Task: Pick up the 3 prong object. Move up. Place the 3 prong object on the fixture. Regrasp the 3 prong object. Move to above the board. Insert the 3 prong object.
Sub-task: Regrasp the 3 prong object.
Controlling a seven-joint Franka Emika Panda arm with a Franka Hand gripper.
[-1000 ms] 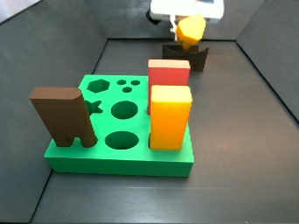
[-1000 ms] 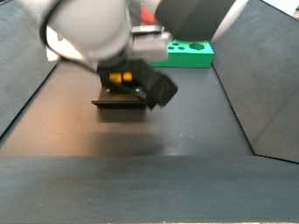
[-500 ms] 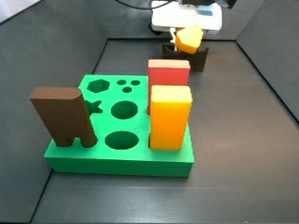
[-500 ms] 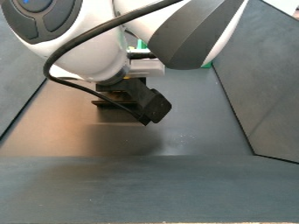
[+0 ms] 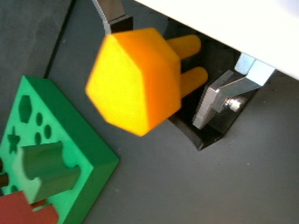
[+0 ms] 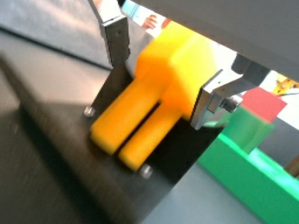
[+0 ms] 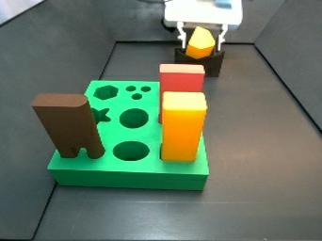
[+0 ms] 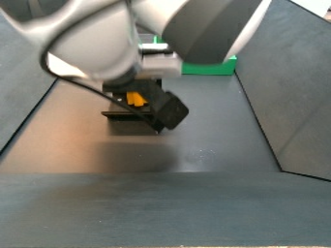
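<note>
**Q:** What's the workspace like from your end, and what's on it?

**A:** I'm looking at a dark, matte bench [image 7: 251, 160] with dark walls sloping up on both sides, like a trough. Left to right in a side view: one tall brown two-legged block [image 7: 70, 122] standing at the left edge of the one green board [image 7: 126, 174]. The board top shows a hexagon, small dots, a star partly hidden and two round holes I can count. Then two tall blocks on its right side, one red [image 7: 182, 78] behind and one orange-yellow [image 7: 183, 124] in front. Farther back and to the right sits the one dark fixture [image 7: 208, 64].

**Q:** And the claw?

**A:** The claw [image 7: 201, 36] is right above the fixture at the far end of the bench. Its two silver fingers [image 6: 215, 94] are open around the one 3 prong object [image 6: 163, 83], one plate on each side. I count two prongs in both wrist views; can't see the third. The piece touches the fixture. In a side view the arm [image 8: 130, 39] blocks most of it.
</note>
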